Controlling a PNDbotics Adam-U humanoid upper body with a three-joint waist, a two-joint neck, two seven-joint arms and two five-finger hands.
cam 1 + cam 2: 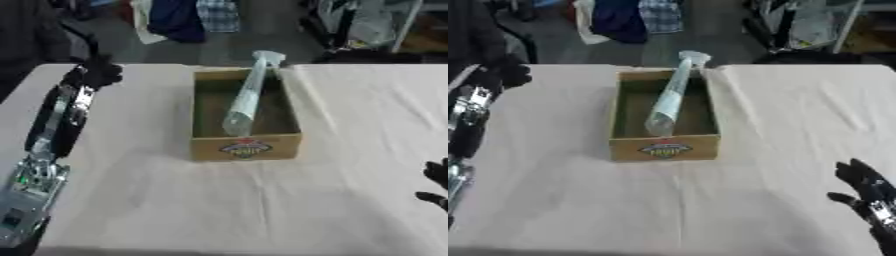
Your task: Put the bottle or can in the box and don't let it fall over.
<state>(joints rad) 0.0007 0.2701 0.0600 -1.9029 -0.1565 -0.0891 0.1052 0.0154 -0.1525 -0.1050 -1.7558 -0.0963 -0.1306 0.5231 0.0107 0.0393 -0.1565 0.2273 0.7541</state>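
A brown cardboard box [246, 148] with a printed label on its front wall stands in the middle of the white-covered table. Inside it a clear plastic bottle [245, 97] lies tilted. Its wide end is down near the front wall, and its narrow end rests over the far rim. My left hand [100, 73] hangs over the far left of the table, well apart from the box and touching nothing. My right hand [865, 187] rests open at the lower right, fingers up, holding nothing.
The white cloth [350, 130] covers the whole table and shows folds to the right of the box. Beyond the far edge are hanging clothes [188, 17], a rack [367, 25] and a dark floor.
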